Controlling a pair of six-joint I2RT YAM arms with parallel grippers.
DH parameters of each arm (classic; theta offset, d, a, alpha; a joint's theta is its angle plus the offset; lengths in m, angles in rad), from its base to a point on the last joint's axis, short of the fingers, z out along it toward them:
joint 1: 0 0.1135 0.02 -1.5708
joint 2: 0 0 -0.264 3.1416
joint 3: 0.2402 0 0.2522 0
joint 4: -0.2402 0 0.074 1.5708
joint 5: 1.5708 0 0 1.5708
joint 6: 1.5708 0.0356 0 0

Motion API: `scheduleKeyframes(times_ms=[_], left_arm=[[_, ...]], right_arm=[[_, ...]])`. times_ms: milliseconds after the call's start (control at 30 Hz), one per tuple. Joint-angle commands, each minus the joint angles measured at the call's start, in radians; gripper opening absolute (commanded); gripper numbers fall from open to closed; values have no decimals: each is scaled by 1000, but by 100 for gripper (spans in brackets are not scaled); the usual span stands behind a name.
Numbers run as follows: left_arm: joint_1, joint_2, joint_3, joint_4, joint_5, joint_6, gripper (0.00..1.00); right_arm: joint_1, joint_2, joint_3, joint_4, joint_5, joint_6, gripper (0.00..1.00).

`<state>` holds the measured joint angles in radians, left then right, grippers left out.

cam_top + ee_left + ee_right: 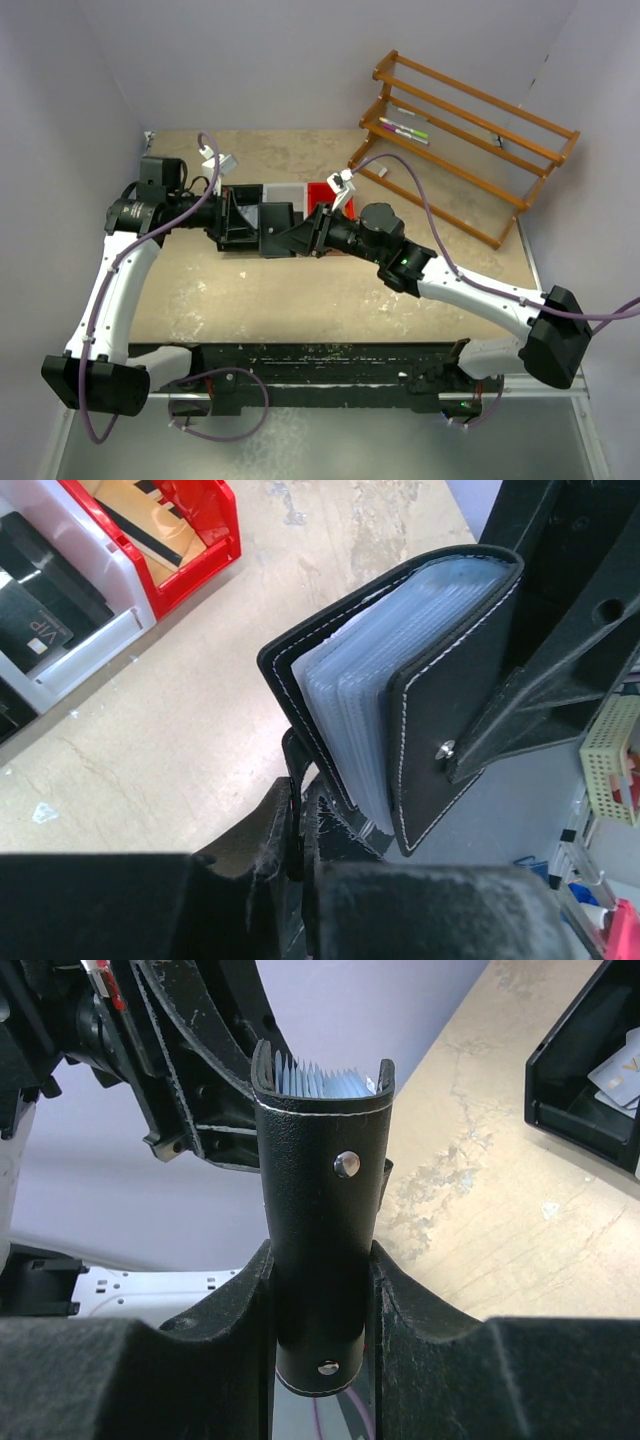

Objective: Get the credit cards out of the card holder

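Bases of both arms sit at the near edge of the tabletop point(300, 290), and the arms reach in to meet left of its centre, toward the far edge. Between them is the card holder point(320, 1190), held off the surface. The right gripper point(322, 1260) is clamped on its black leather body, one finger against each side, with the holder standing upright and a metal snap stud facing the wrist camera. The left gripper point(300, 820) has its fingers drawn nearly together on the holder's thin black strap, pinching it. Clear plastic sleeves point(325, 1078) are inside the holder, a packed grey-blue stack fanning out slightly at its open top; in the left wrist view a stitched flap with a snap lies across part of the stack. Just beyond the holder, three joined trays run in a row. The black tray point(570, 1070) holds a pale card, the white tray point(90, 655) holds a black card printed VIP, and the red tray point(215, 535) holds a tan card with dark stripes. At the far right corner a wooden rack point(470, 140) lies tilted, with markers point(405, 130) on it.
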<state>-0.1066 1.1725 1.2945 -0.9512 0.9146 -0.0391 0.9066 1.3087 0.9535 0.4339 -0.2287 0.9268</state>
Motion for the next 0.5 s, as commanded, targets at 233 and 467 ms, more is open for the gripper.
scheduleKeyframes(times_ms=[233,467], left_arm=[[-1,-1,68,-3,-17,41,0],[-1,25,208,-42,-28,125,0]], right_arm=[[-8,-16,7,137,-9,23,49],[-80,-19,-64,148,-73,71,82]])
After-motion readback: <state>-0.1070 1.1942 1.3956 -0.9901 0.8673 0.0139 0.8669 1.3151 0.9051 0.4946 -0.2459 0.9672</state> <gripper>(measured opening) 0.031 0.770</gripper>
